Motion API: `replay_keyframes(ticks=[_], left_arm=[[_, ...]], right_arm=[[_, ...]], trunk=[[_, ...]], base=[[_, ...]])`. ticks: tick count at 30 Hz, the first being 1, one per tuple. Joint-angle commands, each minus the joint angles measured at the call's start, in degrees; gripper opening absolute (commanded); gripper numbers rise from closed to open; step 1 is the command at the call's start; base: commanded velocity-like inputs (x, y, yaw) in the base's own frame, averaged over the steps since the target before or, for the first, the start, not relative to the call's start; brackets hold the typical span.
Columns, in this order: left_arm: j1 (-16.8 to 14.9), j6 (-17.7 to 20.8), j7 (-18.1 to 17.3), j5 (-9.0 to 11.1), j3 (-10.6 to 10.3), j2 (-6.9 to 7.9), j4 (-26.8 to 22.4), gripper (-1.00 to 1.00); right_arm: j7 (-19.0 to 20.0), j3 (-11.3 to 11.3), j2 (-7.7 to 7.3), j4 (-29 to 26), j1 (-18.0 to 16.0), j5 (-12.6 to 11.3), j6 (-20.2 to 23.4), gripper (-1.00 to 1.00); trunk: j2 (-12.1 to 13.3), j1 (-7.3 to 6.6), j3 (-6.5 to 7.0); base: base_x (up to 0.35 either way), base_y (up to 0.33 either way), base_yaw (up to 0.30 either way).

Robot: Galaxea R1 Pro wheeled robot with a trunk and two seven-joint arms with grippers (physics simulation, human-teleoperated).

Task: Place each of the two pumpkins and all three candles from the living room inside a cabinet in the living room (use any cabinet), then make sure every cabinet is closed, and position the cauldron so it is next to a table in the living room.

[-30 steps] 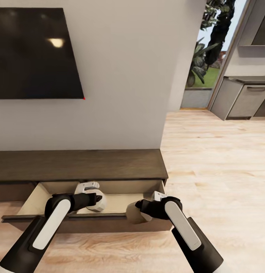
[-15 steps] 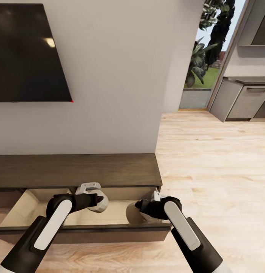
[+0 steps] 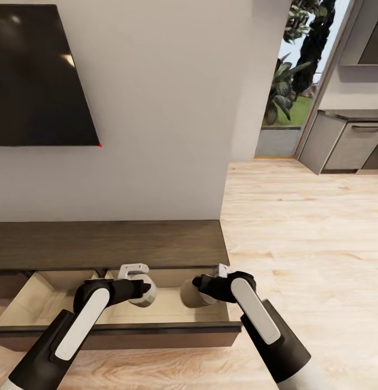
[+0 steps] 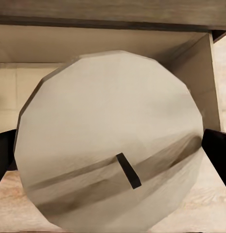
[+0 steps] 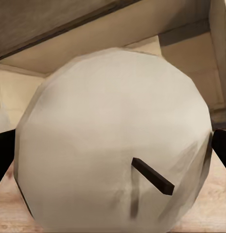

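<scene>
Over the open drawer [image 3: 156,309] of the cabinet [image 3: 108,244], the left gripper [image 3: 147,290] is clamped on a candle [image 4: 110,145]. Alongside, the right gripper [image 3: 190,292] grips a second candle [image 5: 115,141], its dark fingers [image 5: 3,155] seemingly pressed against each side.

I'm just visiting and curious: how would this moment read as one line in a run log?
stage: stowing candles | left gripper: shut on candle | right gripper: shut on second candle | both over open drawer of cabinet
</scene>
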Motion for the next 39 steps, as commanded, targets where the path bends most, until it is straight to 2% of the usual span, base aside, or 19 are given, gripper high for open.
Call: replay_keyframes(ticks=[1, 3, 4, 6, 9, 13, 14, 18, 22, 28, 32, 36, 39], left_arm=[[-0.05, -0.07, 1.28, 0.94, -0.1, 0.01, 0.0, -1.0], [-0.1, -0.15, 2.16, 0.92, -0.12, -0.41, 0.14, -1.0], [-0.21, -0.18, 2.48, 0.81, 0.06, -1.01, 0.21, -1.0], [-0.47, -0.17, 2.7, 0.65, 0.3, -1.58, 0.25, -1.0], [-0.88, -0.19, 3.07, 0.47, 0.51, -1.97, 0.29, -1.0], [-1.07, -0.33, 6.29, 0.75, 0.73, -2.2, 0.45, -1.0], [-1.08, -0.35, 7.19, 0.82, 0.78, -2.71, 0.53, -1.0], [-1.13, -0.39, 10.49, 0.33, 0.77, -5.88, 3.26, -1.0], [-1.15, -0.39, 11.24, -0.42, 0.36, -9.17, 4.05, -1.0], [-1.9, -0.23, 12.91, -4.78, 0.31, -13.44, 3.89, -1.0], [-2.35, -0.29, 13.83, -5.62, 0.27, -14.5, 3.92, -1.0], [-3.63, -0.28, 14.08, -5.79, 0.2, -16.07, 4.07, -1.0], [-4.15, -0.24, 14.62, -6.03, 0.22, -15.92, 4.04, -1.0]], right_arm=[[-0.5, 0.17, 0.02, 0.82, -0.6, -0.43, -0.62, -1.0], [-0.35, 0.38, 0.12, 3.75, -1.98, 1.65, -1.77, -1.0], [-0.21, 0.51, 0.51, 6.29, -3.42, 4.59, -2.41, -1.0], [-0.13, 0.6, 1.88, 8.17, -4.56, 8.0, -2.88, -1.0], [-0.06, 0.66, 4.39, 9.64, -5.37, 10.31, -3.2, -1.0], [0.0, 0.67, 5.1, 10.34, -5.81, 11.1, -3.9, -1.0], [0.02, 0.67, 5.18, 10.41, -5.87, 11.1, -4.41, -1.0], [0.91, 0.67, 5.33, 13.15, -6.33, 10.76, -5.5, -1.0], [1.35, 0.73, 5.39, 15.38, -7.09, 10.6, -5.53, -1.0], [1.52, 0.79, 5.48, 17.95, -7.36, 10.92, -5.45, -1.0], [1.67, 1.52, 5.53, 18.46, -7.48, 11.08, -5.31, -1.0], [1.7, 3.98, 5.55, 22.43, -9.58, 11.18, -5.43, -1.0], [1.81, 4.69, 5.56, 23.83, -10.11, 11.25, -5.63, -1.0]], trunk=[[-0.03, 0.0, -0.05], [-0.03, 0.0, -0.05], [-0.03, 0.0, -0.05], [-0.03, 0.0, -0.05], [-0.03, 0.0, -0.05], [-0.03, 0.0, -0.05], [-0.03, 0.0, -0.05], [-0.03, 0.0, -0.05], [-0.03, 0.0, -0.05], [-0.03, 0.0, -0.05], [-0.03, 0.0, -0.05], [-0.03, 0.0, -0.05], [-0.03, 0.0, -0.05]], base=[[0.0, 0.0, 0.0], [0.0, 0.0, 0.0], [0.0, 0.0, 0.0], [0.0, 0.0, 0.0], [0.0, 0.0, 0.0], [0.0, 0.0, 0.0], [0.0, 0.0, 0.0], [0.0, 0.0, 0.0], [0.0, 0.0, 0.0], [0.0, 0.0, 0.0], [0.0, 0.0, 0.0], [0.0, 0.0, 0.0], [0.0, 0.0, 0.0]])
